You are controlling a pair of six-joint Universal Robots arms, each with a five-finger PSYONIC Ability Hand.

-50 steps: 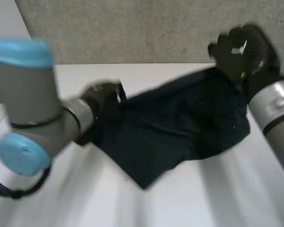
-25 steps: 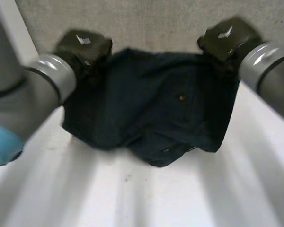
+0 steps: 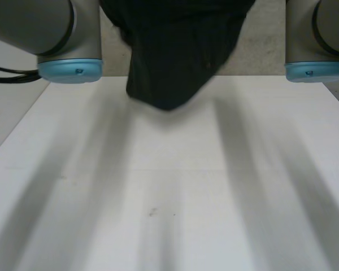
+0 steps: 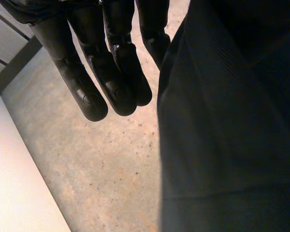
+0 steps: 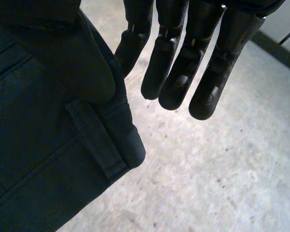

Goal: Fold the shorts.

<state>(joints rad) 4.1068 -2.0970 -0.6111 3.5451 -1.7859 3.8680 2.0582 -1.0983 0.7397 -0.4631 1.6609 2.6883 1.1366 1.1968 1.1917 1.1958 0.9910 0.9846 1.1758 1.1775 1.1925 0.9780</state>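
Limp shorts (image 3: 178, 51) hang at twelve o'clock over the worktop (image 3: 169, 186); take the waistband (image 5: 94, 140) corners. Both left hand (image 4: 121, 67) and right hand (image 5: 176, 72) grip.

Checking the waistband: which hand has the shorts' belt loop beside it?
The right hand, beside the belt loop; by the left hand the shorts are plain.

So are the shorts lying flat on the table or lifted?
Lifted: the shorts hang bunched between the arms over the table; cannot tell if the tip touches it.
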